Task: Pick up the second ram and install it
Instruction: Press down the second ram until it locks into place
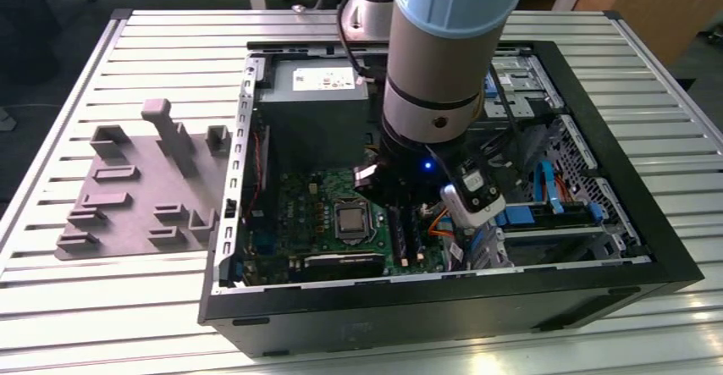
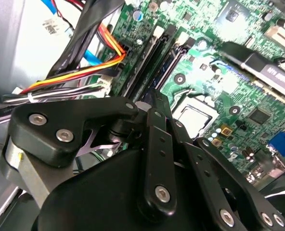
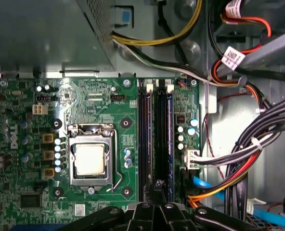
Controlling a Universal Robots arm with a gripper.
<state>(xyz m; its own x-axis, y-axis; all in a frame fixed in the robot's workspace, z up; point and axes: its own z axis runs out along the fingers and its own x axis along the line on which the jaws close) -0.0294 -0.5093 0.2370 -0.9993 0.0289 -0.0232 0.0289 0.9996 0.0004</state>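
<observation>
Inside the case (image 1: 632,248), gripper (image 3: 158,185) hangs over the slots (image 3: 154,139), 3 o'clock of CPU (image 3: 90,159); fingers closed, empty.

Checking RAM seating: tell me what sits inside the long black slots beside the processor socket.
In the first wrist view, one of the long black slots holds a dark blue-edged strip, probably a ram module. The near slot ends are covered by the gripper.
</observation>
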